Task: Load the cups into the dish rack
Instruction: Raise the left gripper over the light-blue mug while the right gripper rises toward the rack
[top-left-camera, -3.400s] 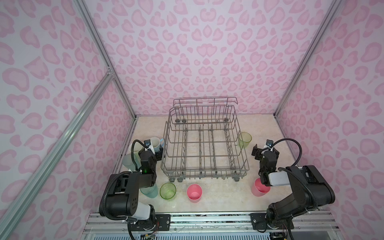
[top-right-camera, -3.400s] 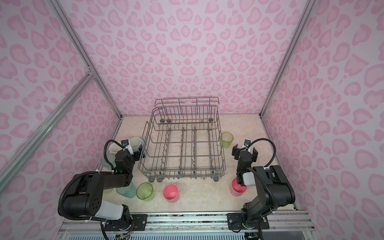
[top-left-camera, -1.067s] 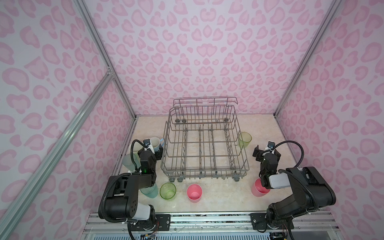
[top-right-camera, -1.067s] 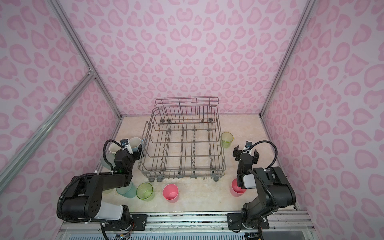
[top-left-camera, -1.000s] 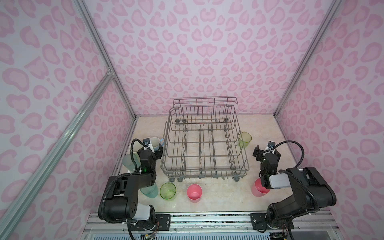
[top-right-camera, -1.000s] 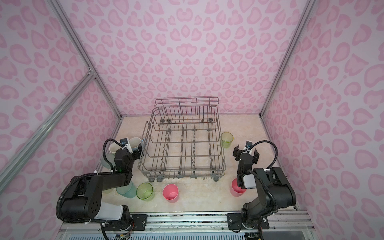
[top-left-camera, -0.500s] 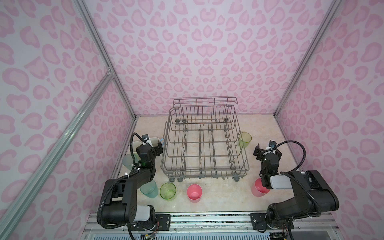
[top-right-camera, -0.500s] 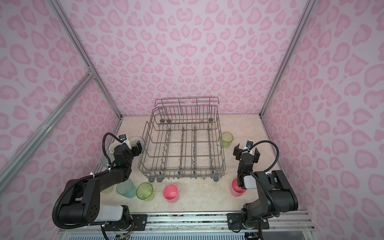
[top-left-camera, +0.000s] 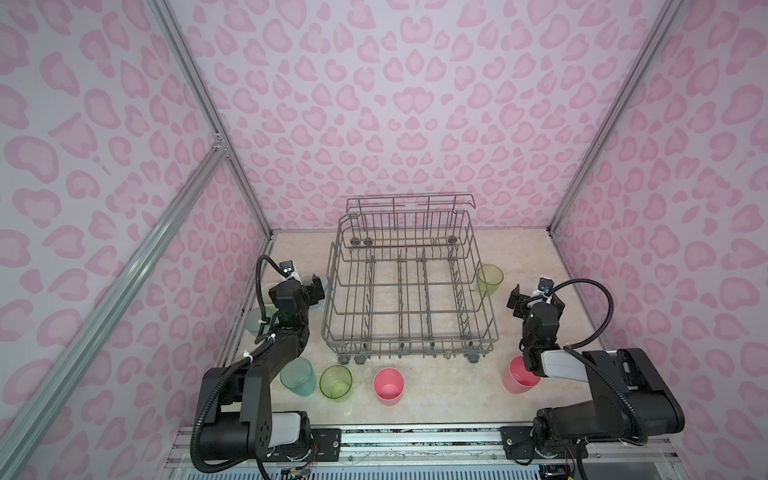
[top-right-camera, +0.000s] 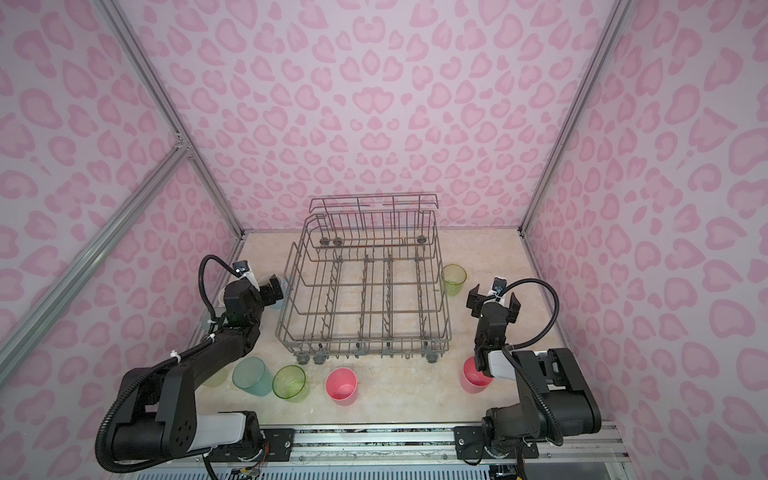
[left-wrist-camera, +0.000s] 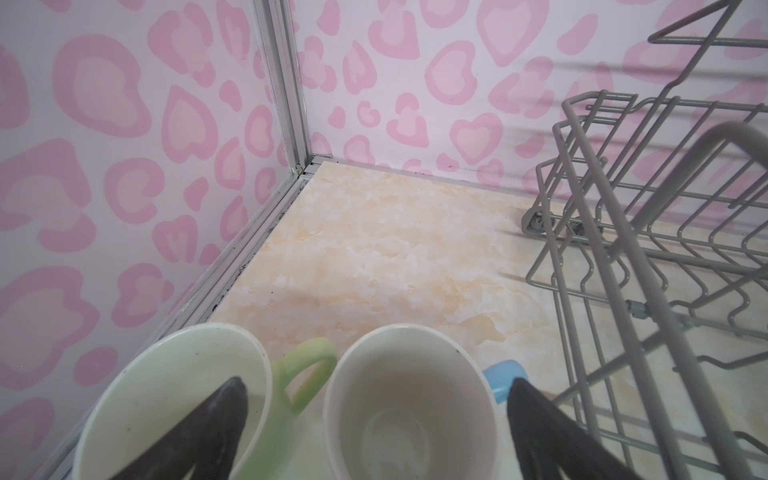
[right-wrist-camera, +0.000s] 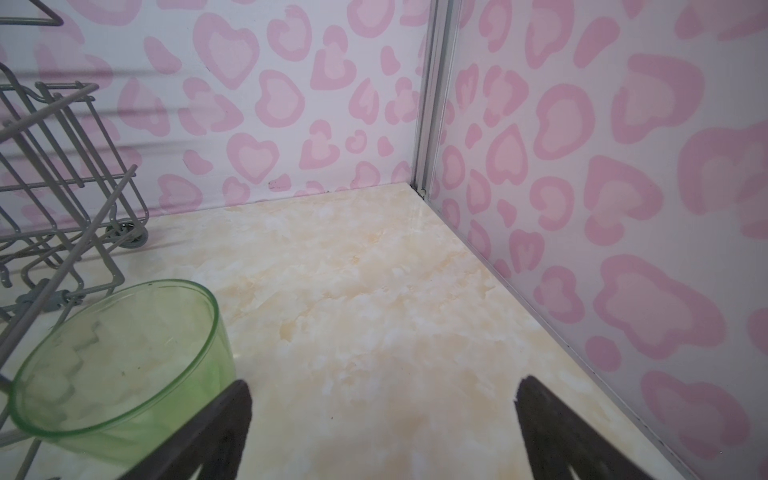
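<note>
Pincers — left pincer (left-wrist-camera: 376, 384), right pincer (right-wrist-camera: 384, 380) — apart, empty; left finger (left-wrist-camera: 208, 424) may clip green-handled mug (left-wrist-camera: 166, 374) beside targeted blue-handled mug (left-wrist-camera: 409, 399), toppling it.

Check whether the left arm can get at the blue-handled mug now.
Probably yes: the open left gripper frames the blue-handled mug, though one finger overlaps the green-handled mug and the dish rack stands close.

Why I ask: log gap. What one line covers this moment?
dish rack: empty | left gripper: open, above light-blue mug | right gripper: open, beside lime-green cup | held: nothing
</note>
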